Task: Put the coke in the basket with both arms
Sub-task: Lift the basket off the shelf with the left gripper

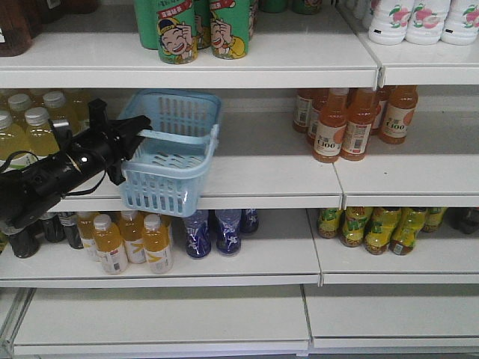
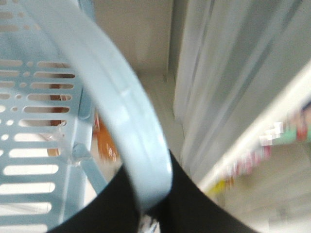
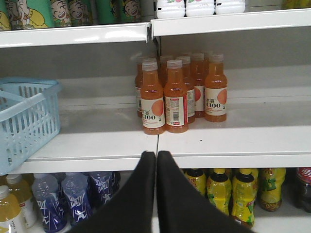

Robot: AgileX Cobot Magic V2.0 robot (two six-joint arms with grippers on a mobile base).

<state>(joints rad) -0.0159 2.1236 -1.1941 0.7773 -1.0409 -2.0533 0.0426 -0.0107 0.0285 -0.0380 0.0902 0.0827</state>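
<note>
The light blue basket (image 1: 163, 188) hangs tilted at the front of the middle shelf, left of centre. My left gripper (image 1: 135, 139) reaches in from the left and is shut on the basket's flat handle (image 1: 179, 142). In the left wrist view that handle (image 2: 127, 116) runs down between the black fingers (image 2: 194, 208), with the slotted basket wall (image 2: 34, 121) to the left. My right gripper (image 3: 156, 155) is shut with nothing in it, facing the middle shelf's edge. The basket (image 3: 24, 121) is to its left. The coke is on the shelf below, at the right edge of the right wrist view.
Orange juice bottles (image 1: 352, 123) stand on the middle shelf to the right of the basket. Green cartoon cans (image 1: 194, 30) and white bottles (image 1: 412, 19) fill the top shelf. Below are blue bottles (image 1: 217, 232), orange-yellow bottles (image 1: 131, 243) and yellow-green bottles (image 1: 374, 228).
</note>
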